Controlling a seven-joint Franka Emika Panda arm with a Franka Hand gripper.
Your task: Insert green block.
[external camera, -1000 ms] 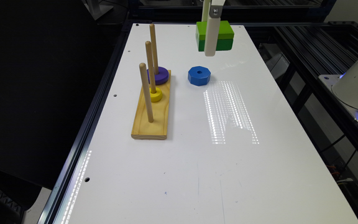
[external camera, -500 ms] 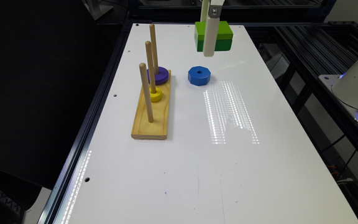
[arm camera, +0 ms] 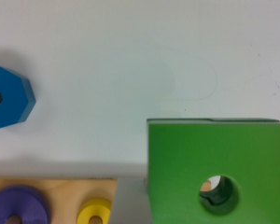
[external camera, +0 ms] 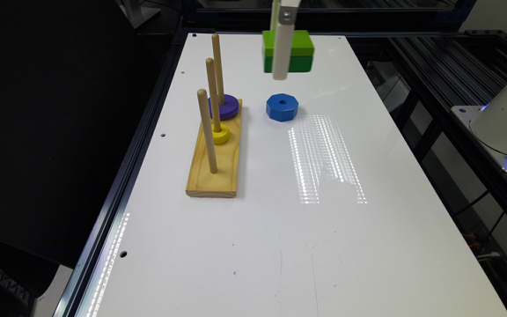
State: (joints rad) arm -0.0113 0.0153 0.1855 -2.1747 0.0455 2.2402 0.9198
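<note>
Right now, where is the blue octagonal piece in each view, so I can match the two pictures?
Exterior view: the blue octagonal piece lies on the white table, between the wooden peg base and the green block.
Wrist view: it is at the picture's edge, partly cut off.
Shared landmark: the purple ring.

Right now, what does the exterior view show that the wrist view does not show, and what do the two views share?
Exterior view: the three upright wooden pegs, the whole length of the wooden base and the white table's edges. Wrist view: the round centre hole through the green block, seen from close above. Both: the green block, the blue octagonal piece, the purple ring, the yellow ring, and one white finger of the gripper against the block's side.
</note>
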